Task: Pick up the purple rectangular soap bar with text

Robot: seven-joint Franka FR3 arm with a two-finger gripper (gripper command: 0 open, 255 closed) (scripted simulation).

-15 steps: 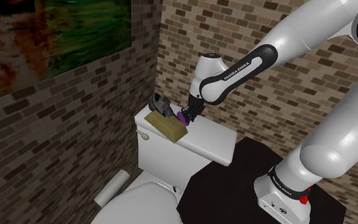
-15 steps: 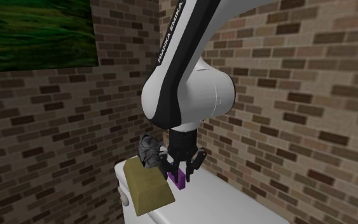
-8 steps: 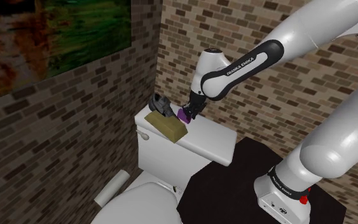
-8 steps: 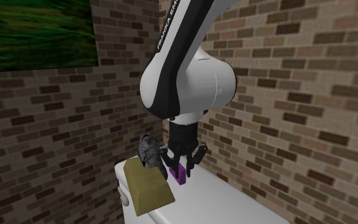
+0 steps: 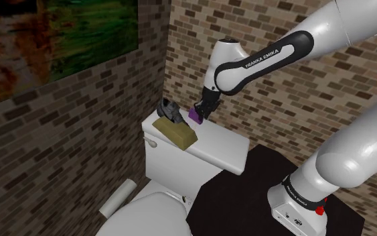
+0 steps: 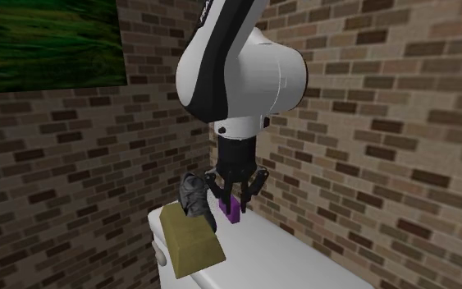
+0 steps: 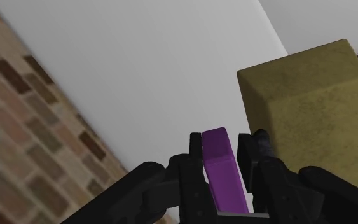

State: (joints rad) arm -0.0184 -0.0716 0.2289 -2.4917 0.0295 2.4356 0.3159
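One purple soap bar [image 7: 222, 170], clasped between hand [image 7: 224, 145] fingers

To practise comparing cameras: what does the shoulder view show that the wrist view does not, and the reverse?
Shoulder view, not wrist: the toilet bowl, a painting, the stand. Wrist view, not shoulder: both fingers pressed against the purple soap. Both: the hand shut on that soap, the olive block, the white tank lid, brick wall.

Soap bar [image 7: 222, 162] in pincer [image 7: 225, 143] over tank lid [image 7: 139, 63], block [image 7: 311, 108] on lid just beside it
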